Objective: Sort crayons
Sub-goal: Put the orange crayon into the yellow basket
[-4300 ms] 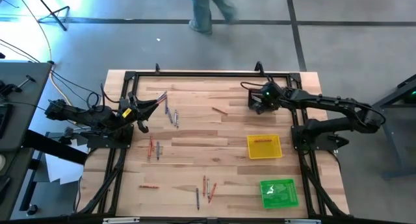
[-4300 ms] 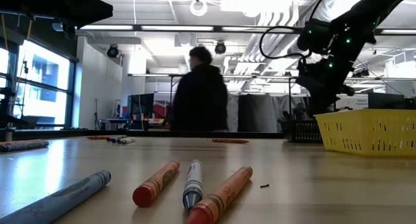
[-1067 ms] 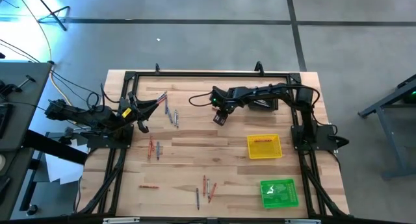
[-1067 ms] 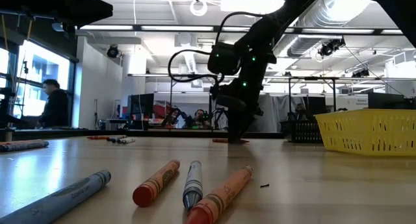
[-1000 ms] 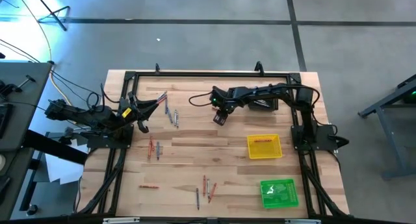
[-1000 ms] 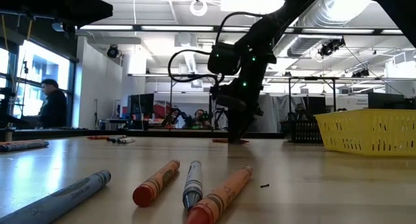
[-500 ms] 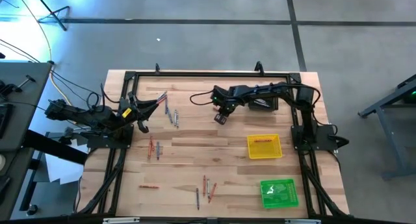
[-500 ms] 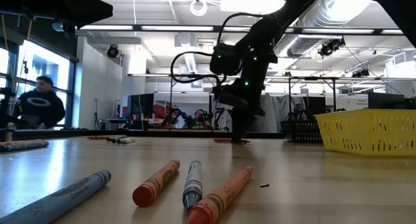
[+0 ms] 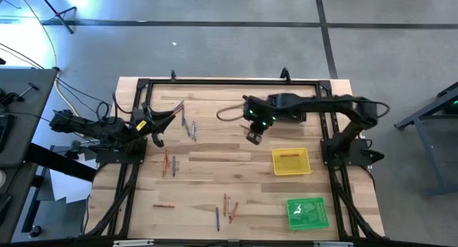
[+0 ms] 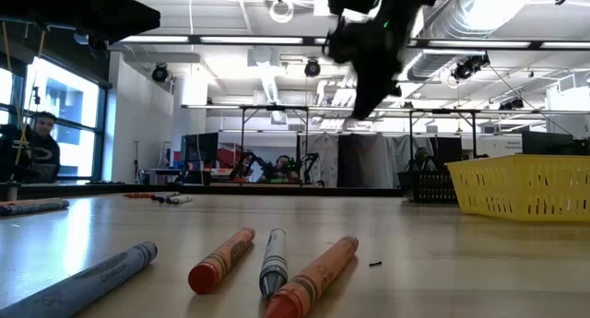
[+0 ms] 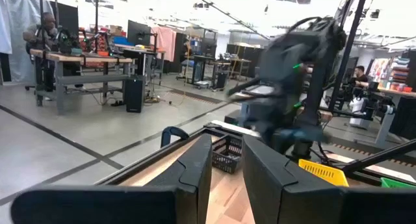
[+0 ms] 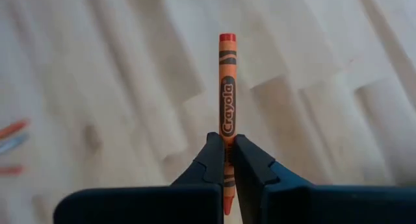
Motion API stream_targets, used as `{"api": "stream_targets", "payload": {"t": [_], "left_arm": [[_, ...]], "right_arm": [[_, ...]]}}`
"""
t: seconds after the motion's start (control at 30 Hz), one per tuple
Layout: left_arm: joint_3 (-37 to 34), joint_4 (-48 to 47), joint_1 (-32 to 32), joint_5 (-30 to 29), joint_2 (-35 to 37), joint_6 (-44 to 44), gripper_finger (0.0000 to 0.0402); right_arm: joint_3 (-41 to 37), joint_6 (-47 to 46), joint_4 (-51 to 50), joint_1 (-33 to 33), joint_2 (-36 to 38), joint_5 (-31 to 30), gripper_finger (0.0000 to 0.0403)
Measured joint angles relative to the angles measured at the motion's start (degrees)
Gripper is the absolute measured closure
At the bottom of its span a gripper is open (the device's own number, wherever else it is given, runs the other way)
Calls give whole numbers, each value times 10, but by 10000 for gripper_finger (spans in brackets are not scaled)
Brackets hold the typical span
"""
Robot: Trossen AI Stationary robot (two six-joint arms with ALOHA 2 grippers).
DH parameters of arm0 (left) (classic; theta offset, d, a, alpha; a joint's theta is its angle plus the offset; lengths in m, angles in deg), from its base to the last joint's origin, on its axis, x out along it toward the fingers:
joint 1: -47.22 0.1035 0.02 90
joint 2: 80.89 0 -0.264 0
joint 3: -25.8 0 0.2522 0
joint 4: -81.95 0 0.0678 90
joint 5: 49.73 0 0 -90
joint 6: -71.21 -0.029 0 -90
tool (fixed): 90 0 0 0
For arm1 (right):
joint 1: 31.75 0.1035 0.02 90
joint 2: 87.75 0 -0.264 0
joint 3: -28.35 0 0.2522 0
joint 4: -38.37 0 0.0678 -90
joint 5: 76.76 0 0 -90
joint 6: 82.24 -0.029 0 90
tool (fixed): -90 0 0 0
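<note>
Above the table (image 9: pixel 215 154) middle, just left of the yellow tray (image 9: pixel 291 162), the right gripper (image 9: pixel 252 137) hangs in the air, jaws clamped on an orange-red crayon (image 12: pixel 227 107); the wrist view shows the stick pinched near its lower end between both fingers (image 12: pixel 211 159), the rest poking out past the tips over bare wood. Low view: that gripper (image 10: pixel 369 104) sits well clear of the tabletop. Yellow tray already has an orange-red crayon (image 9: pixel 289 155) lying in it. Green tray (image 9: pixel 308 212) sits nearer the front edge than the yellow tray, same side; contents not readable. Left gripper (image 9: pixel 173 114) is parked far left of the yellow tray, at the table's left rim; its fingers (image 11: pixel 198 165) stand slightly apart with nothing between them. Loose crayons elsewhere: a grey and orange-red cluster (image 9: pixel 188 125) just beside the left gripper, three level with the yellow tray but well to its left, one orange-red (image 9: pixel 163 205) near the front left, and a small group (image 9: pixel 226 207) just left of the green tray. Low view has that group up close: a grey one (image 10: pixel 97 276), two orange-red (image 10: pixel 221 260) (image 10: pixel 313 277) and a grey one (image 10: pixel 272 259) between them. A person (image 10: pixel 37 145) is in the room behind, far left.
</note>
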Motion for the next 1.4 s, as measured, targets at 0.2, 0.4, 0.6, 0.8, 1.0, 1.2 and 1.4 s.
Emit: {"api": "stream_targets", "payload": {"t": [0.2, 0.4, 0.6, 0.8, 1.0, 1.2, 1.4], "left_arm": [[0, -12, 0, -2, -1, 29, 328], [0, -15, 0, -9, -9, 38, 328], [0, -8, 1, -58, -33, 52, 328], [0, -8, 1, -100, -44, 49, 328], [0, -7, 1, -100, -43, 41, 328], [0, -8, 1, -99, -43, 32, 328], [0, -7, 0, -94, -43, 32, 328]], "right_arm": [[0, -82, -73, 117, 86, -75, 401], [0, -210, -178, 235, 131, -208, 402], [-8, -337, -270, 300, 136, -234, 402], [-80, -429, -250, 317, 140, -174, 402], [-155, -453, -168, 320, 140, -129, 402], [-230, -448, -106, 303, 140, -129, 402], [-298, -453, -79, 288, 140, -115, 402]]}}
